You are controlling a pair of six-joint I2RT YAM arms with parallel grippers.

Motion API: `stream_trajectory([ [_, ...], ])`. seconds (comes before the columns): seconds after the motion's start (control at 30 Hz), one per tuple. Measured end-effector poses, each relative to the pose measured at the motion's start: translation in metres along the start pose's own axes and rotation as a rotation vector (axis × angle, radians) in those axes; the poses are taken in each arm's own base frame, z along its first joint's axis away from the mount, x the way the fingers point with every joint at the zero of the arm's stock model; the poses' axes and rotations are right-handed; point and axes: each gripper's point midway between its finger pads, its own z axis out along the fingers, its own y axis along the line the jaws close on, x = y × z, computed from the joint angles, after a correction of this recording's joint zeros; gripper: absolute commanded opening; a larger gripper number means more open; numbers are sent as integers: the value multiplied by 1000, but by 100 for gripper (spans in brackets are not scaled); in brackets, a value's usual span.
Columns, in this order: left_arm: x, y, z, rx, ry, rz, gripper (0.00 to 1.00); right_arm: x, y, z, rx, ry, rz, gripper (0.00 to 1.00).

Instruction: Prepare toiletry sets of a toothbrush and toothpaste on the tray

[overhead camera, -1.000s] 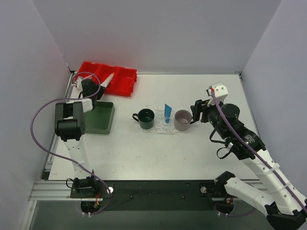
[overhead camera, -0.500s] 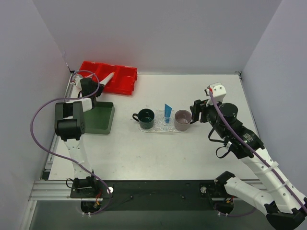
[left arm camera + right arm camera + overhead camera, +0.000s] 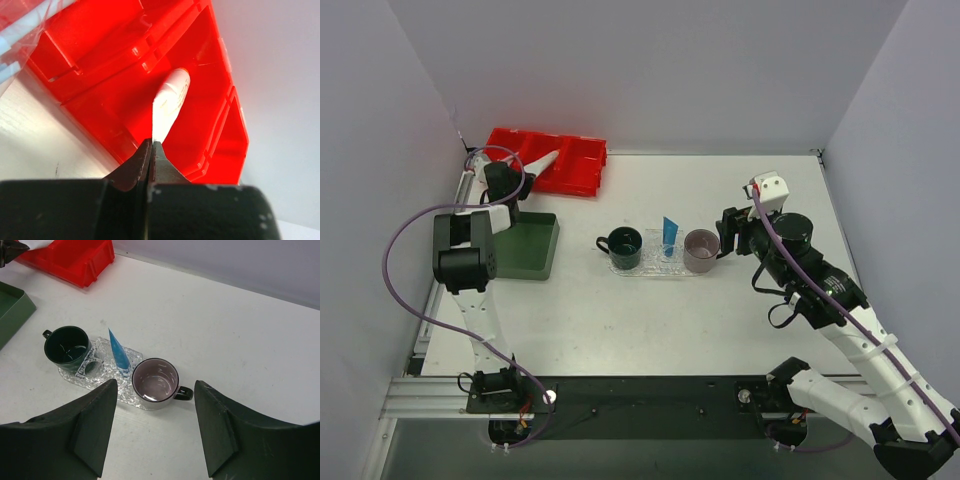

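Two arms are in view. The left gripper [image 3: 151, 146], at the bottom of the left wrist view, is pinched tight on the flat end of the white toothpaste [image 3: 170, 100]; the tube points away from it, over one part of the red bin [image 3: 210, 75]; in the top view this is at the upper left, just above the dark green square tray [image 3: 532, 252].

The right gripper [image 3: 727, 232] is on the right side of the top view; its jaws are wide apart with nothing between them; it is high above the table.

The clear tray [image 3: 102, 347] lies in the middle of the table [image 3: 620, 320]; the blue toothpaste [image 3: 118, 352] stands up on it, thin end up, between the grey mug and a dark green mug [image 3: 67, 347]; the mugs are at the two ends of the tray.
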Motion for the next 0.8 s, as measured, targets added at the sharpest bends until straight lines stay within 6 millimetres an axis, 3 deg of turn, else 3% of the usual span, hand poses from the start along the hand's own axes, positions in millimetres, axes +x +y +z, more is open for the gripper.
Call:
stream_trajectory([
  [0.33,-6,-20,-14,89,-20,7,0,0,-1,-1,1,-2,-6,58],
  [0.57,-23,-58,-45,227,-73,80,0,1,-3,-3,6,-6,-3,58],
  [0.8,-25,-80,-55,327,-68,139,0,-2,-5,-9,13,-23,1,58],
])
